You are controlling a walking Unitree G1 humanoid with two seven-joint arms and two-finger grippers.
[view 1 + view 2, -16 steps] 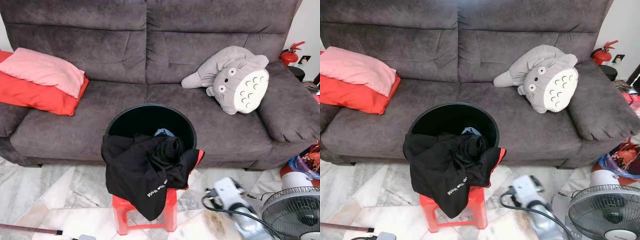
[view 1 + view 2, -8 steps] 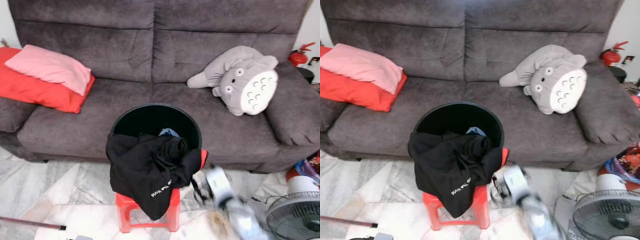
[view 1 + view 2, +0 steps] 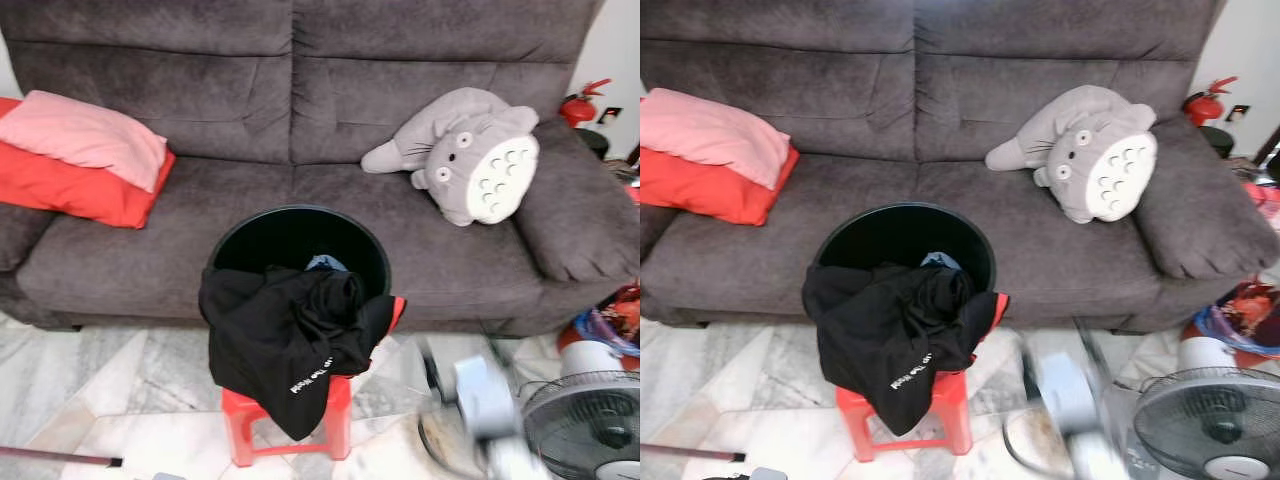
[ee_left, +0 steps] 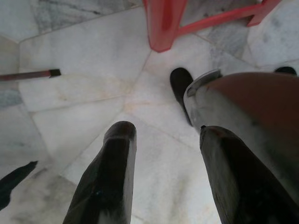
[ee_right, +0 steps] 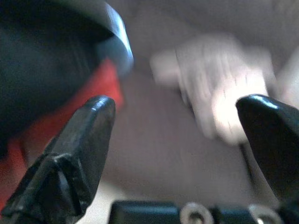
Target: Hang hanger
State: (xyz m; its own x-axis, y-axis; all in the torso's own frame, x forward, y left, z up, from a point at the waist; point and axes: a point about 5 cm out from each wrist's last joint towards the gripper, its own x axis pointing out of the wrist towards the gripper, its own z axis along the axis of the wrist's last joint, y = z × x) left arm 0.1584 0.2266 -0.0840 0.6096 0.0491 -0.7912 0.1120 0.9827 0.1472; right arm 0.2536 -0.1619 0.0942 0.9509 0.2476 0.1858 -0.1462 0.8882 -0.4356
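The right arm (image 3: pixel 478 400), lower right of the head view, is a silver, motion-blurred shape. Both grippers have two long, glossy black fingers (image 4: pixel 107 182), rounded at the tips (image 5: pixel 79 140).

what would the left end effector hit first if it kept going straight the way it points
Most likely the marble floor. The left end effector points down at bare tile, fingers open and empty. The red stool's leg and a dark rod lie farther off, aside from that line, though depth is hard to judge.
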